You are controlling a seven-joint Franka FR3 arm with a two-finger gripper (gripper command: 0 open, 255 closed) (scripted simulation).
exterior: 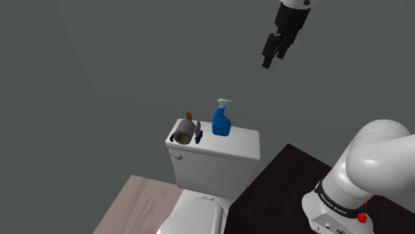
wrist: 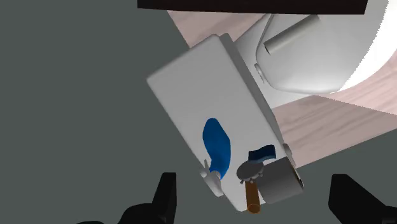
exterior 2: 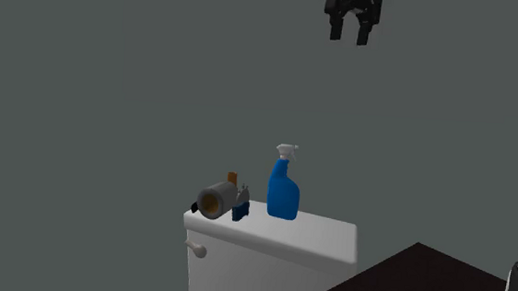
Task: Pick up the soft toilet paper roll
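The toilet paper roll (exterior: 181,133) (exterior 2: 215,201) is a grey cylinder lying on its side at one end of the white toilet tank lid (exterior: 234,144) (exterior 2: 321,234), its brownish core facing outward. My black gripper (exterior: 268,63) (exterior 2: 349,35) hangs high above the tank, well apart from everything, open with nothing between its fingers. In the wrist view the roll (wrist: 280,183) lies far below, between the two spread fingertips (wrist: 167,188) of the gripper (wrist: 256,194).
A blue spray bottle (exterior: 221,121) (exterior 2: 283,192) (wrist: 217,145) stands beside the roll, and a small brown-handled item with a dark blue part (exterior: 197,133) (wrist: 261,153) sits between them. The toilet bowl (exterior: 193,216), pale wood floor (exterior: 130,206) and dark stand (exterior: 279,186) lie below; a grey wall is behind.
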